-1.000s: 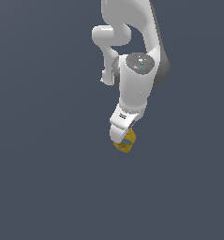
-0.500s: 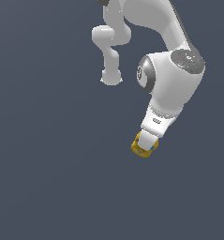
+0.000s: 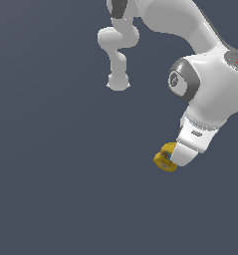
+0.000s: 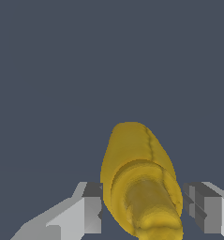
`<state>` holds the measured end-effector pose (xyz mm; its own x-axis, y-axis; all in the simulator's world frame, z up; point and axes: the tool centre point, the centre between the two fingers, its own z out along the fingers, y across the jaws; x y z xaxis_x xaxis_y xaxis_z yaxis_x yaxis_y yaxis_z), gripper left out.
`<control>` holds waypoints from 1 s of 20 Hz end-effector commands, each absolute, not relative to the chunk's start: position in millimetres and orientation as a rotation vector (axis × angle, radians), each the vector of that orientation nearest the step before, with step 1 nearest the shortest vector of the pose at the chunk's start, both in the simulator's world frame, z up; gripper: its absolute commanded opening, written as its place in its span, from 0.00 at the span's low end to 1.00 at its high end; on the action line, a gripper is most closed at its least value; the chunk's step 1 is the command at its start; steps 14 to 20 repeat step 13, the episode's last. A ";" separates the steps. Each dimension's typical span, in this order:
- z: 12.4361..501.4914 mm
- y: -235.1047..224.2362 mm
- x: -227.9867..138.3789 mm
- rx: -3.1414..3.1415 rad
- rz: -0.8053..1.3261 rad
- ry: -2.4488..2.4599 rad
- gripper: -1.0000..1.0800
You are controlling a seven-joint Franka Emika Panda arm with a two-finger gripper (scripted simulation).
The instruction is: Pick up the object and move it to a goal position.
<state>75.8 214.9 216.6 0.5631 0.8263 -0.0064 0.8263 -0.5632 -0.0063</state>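
The object (image 3: pixel 165 157) is a small mustard-yellow lumpy item with a light-blue patch. It sits at the tip of my gripper (image 3: pixel 169 158) in the exterior view, right of centre and low. In the wrist view the object (image 4: pixel 139 183) fills the space between the two grey fingers (image 4: pixel 92 208), which stand close on either side of it. The gripper (image 4: pixel 144 206) is shut on it. The white arm (image 3: pixel 210 94) reaches down from the upper right of the exterior view. No goal marker shows.
A plain dark grey surface (image 3: pixel 56 174) fills both views. The arm's base column (image 3: pixel 118 64) stands at the top centre of the exterior view.
The arm has swung toward the exterior view's right, carrying the object with it. The object stays between the fingers throughout.
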 end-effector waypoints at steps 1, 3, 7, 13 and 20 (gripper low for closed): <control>224.4 224.1 82.1 -2.778 -0.001 -1.466 0.00; 225.5 230.0 84.6 -2.778 0.000 -1.467 0.00; 227.3 237.1 88.2 -2.778 0.000 -1.467 0.00; 228.1 240.6 90.2 -2.778 0.000 -1.468 0.00; 228.1 240.6 90.2 -2.778 0.000 -1.468 0.00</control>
